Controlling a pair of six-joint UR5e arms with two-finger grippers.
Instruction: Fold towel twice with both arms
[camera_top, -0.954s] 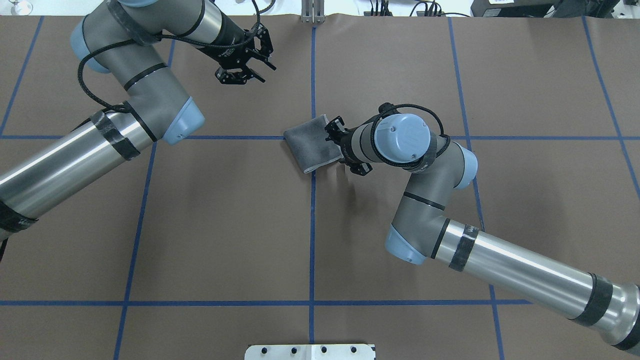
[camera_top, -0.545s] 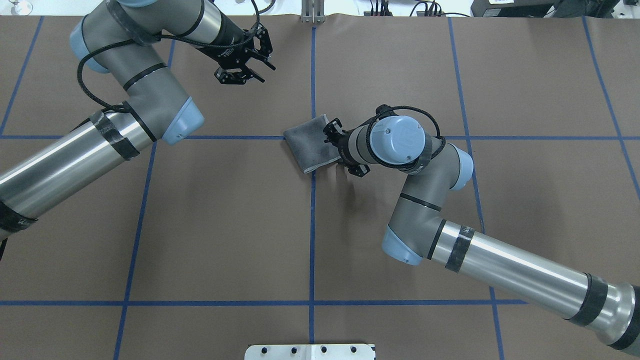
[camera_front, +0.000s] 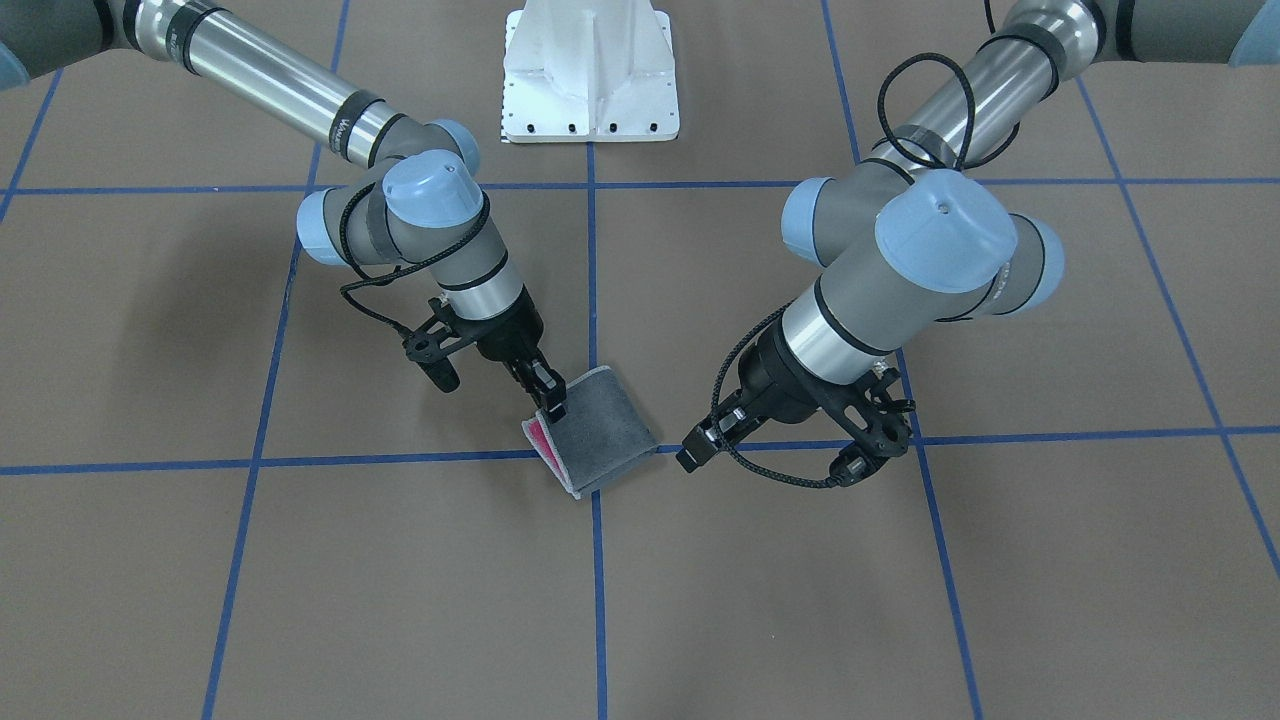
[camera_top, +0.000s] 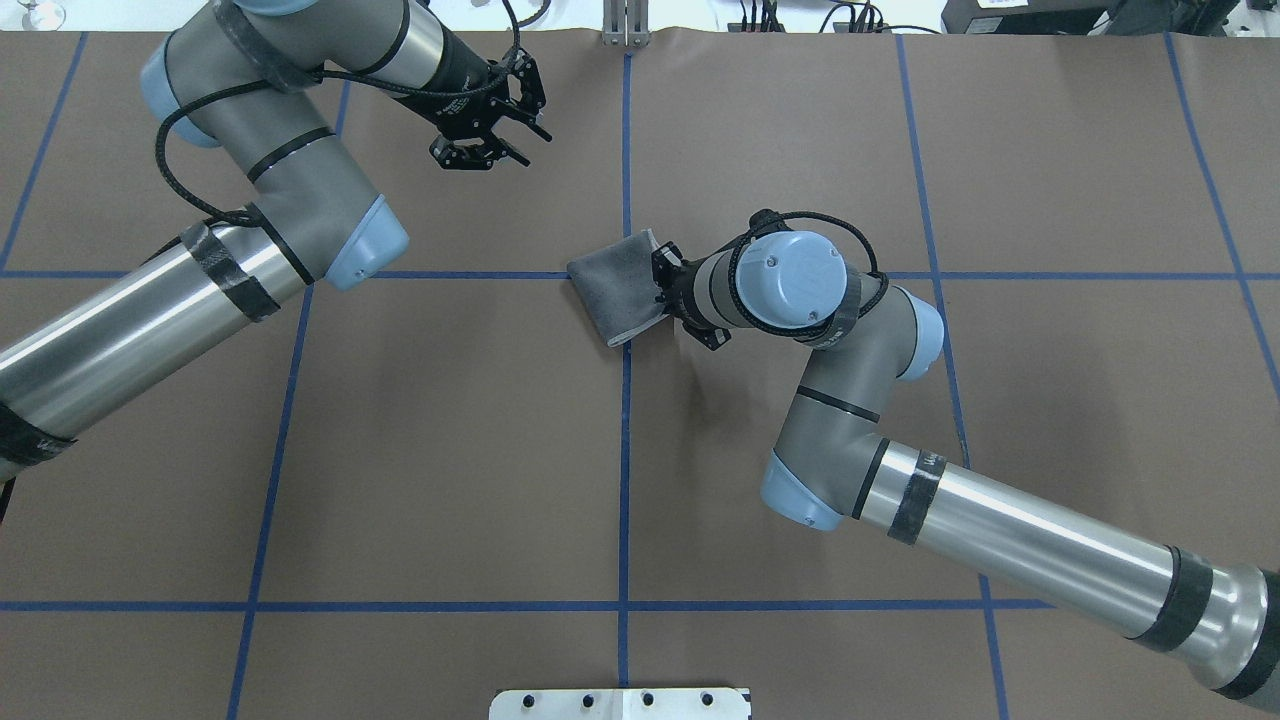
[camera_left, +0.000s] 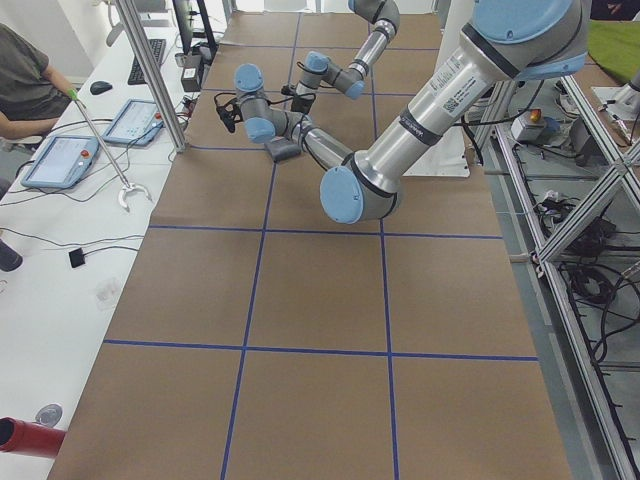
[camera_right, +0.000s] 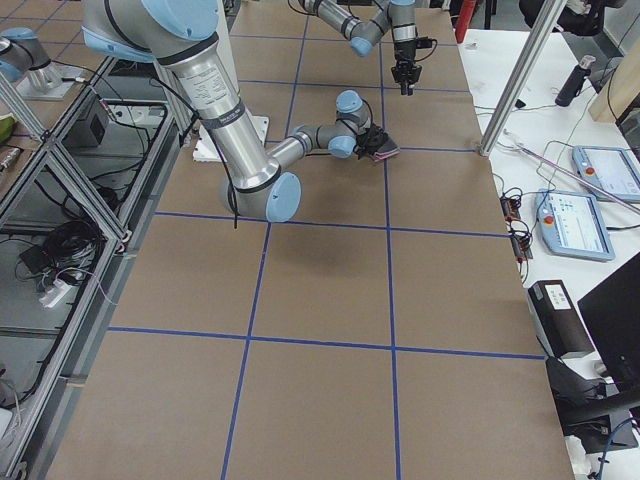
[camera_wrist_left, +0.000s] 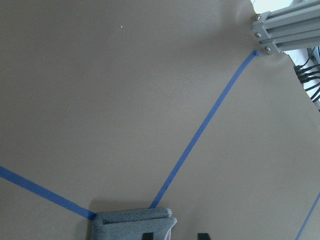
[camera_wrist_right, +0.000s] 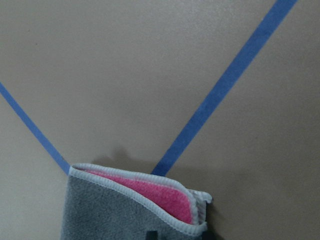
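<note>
Right now you have the right arm's black two-finger gripper (camera_front: 497, 387) with its jaws closing. One fingertip (camera_front: 549, 398) sits at the open hemmed edge of the small folded terry towel (camera_front: 605, 432), which is grey outside with pink showing between its layers. The other finger is off the cloth, over the brown paper-covered table (camera_front: 300, 580). Behind the gripper the wrist tips steeply down, the elbow is bent, and the silver forearm runs back toward the table's near right corner. The towel lies on the crossing of blue tape lines (camera_top: 450, 275), mid-table and a little toward the far edge. Your left arm's black gripper (camera_top: 518, 135) is held up near the far edge, jaws released and empty, well apart from the towel. Its wrist is folded back above the forearm, which comes in from the left edge.
</note>
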